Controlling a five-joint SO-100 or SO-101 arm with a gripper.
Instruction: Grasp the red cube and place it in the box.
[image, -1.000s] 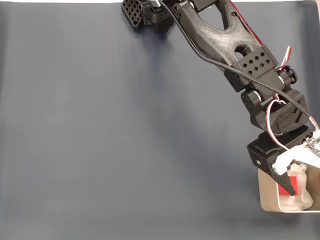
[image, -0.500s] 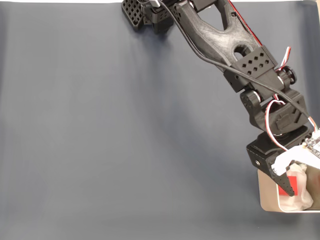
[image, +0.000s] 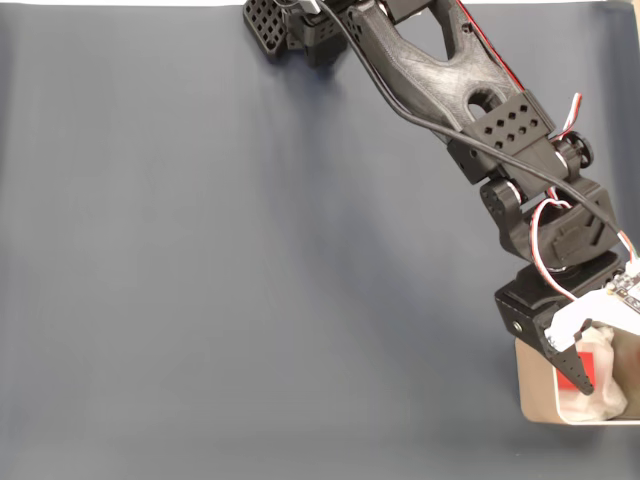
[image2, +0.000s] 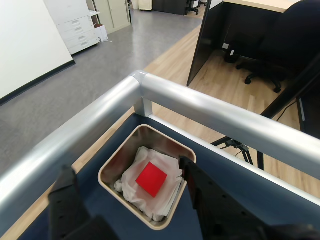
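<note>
Silver rail (image2: 210, 112): borders the blue mat (image: 250, 270). Box (image2: 116, 161): white lining (image2: 131, 175), red cube (image2: 152, 179) resting inside. Gripper (image2: 131, 192): spread wide, empty, above box.

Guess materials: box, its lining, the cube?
Box: looks like thin metal, since the inner walls show a brushed silvery sheen; coated plastic is possible. Lining: soft white cloth or tissue, crumpled into folds. Red cube: matte, smooth, evenly coloured, probably plastic or painted wood; I can't tell which.
</note>
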